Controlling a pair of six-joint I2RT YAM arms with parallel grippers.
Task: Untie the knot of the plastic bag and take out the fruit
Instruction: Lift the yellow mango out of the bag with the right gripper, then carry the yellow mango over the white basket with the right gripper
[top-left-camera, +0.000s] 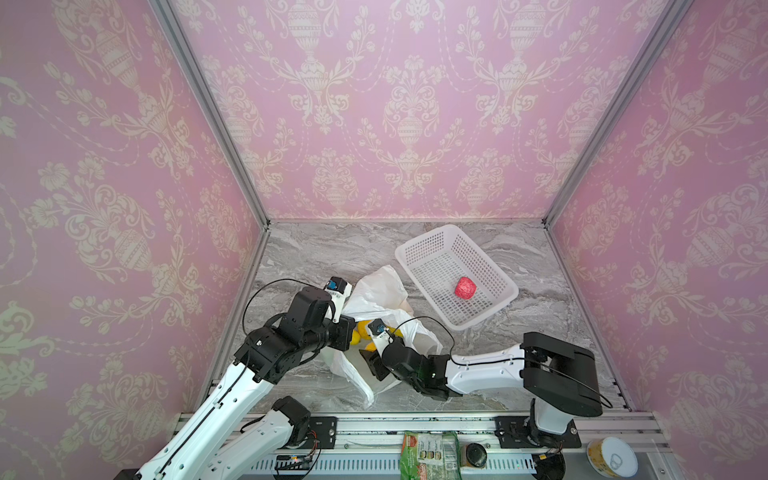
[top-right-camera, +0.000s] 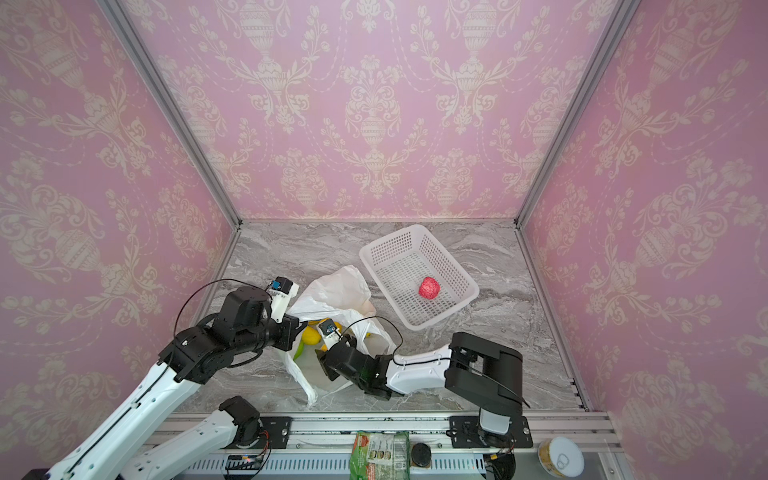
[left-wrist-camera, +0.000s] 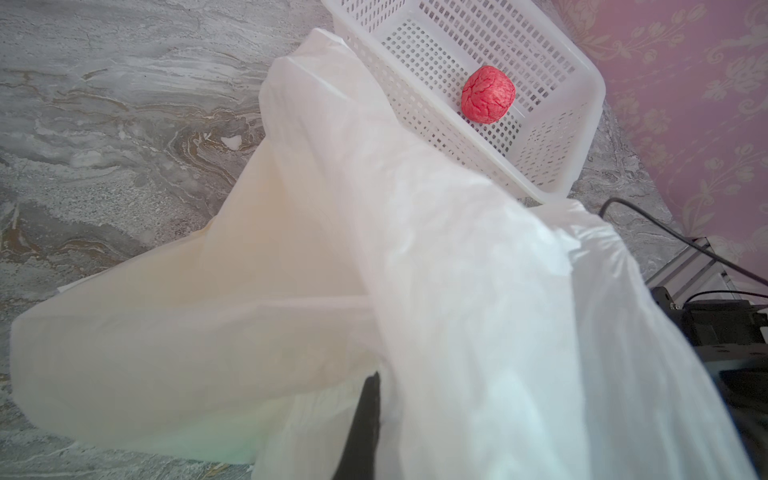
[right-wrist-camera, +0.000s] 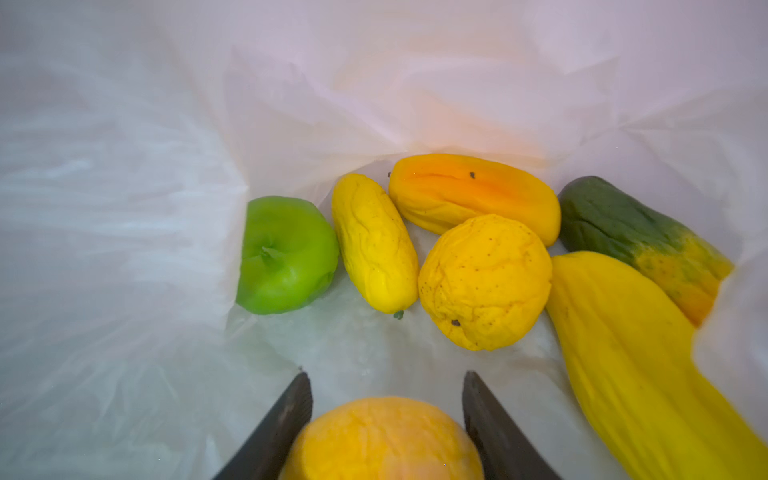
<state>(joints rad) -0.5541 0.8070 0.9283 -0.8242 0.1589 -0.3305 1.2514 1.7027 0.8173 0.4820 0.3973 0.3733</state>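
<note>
- In both top views the plastic bag (top-left-camera: 379, 291) lies on the surface (top-left-camera: 324, 249) just beside the basket (top-left-camera: 419, 244). Its mouth gapes and no knot shows, so the untying looks done. One pink-red fruit (top-left-camera: 465, 288) sits inside the basket. The left tool (top-left-camera: 348, 332) and the right tool (top-left-camera: 368, 359) both work at the bag's mouth, outside the basket.
- In the left wrist view the left tool is clenched. Bag film drapes over its one visible finger (left-wrist-camera: 365, 415), so it is apparently pinching the rim to hold the mouth open. The basket stands just beyond the bag.
- In the right wrist view the right tool reaches inside the bag, apart from the basket. Its jaws flank a round orange fruit (right-wrist-camera: 382, 440) closely and grip it. Six more fruits (right-wrist-camera: 484, 282) lie beyond it in the bag, so most of the emptying is left.
</note>
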